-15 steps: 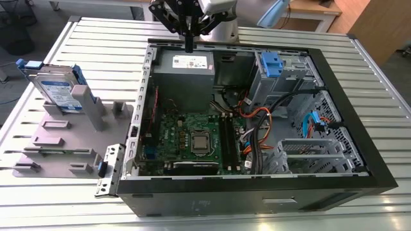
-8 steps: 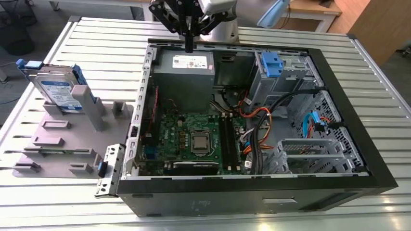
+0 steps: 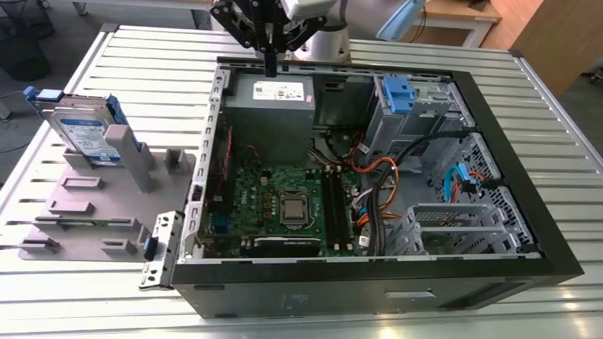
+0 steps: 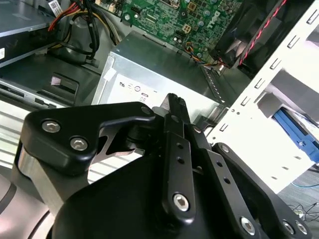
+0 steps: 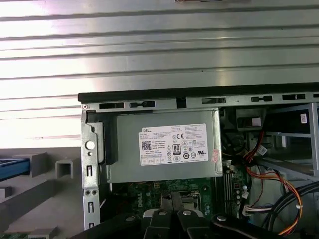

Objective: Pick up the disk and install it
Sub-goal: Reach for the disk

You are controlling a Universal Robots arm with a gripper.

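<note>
So the gripper point(image 3: 271, 70) is hanging over the back edge of the open computer case point(image 3: 527, 219), right above the grey power supply point(image 3: 273, 106) with the white sticker. Its fingers look pressed together with nothing between them; the second wrist view shows them as one closed black stack point(image 4: 174, 107), so it's empty-handed. The first wrist view looks straight down on that power supply point(image 5: 164, 149), with the green motherboard point(image 3: 282, 198) just past it. The case is lying on its side with the open face up, which I'd guess is so everything inside can be reached from above, including the upright drive bay point(image 3: 400, 99) with the blue tab in the far corner. The disk point(image 3: 80, 134) isn't in the case at all. It's well apart from the gripper, off to the exterior view's left, standing on edge in a grey fixture point(image 3: 94, 205) on the slatted metal table point(image 3: 160, 63). Propped like that, its top edge sticks up free, probably to make it easy to pinch. So the pick-up isn't done yet, as far as I can judge.
</note>
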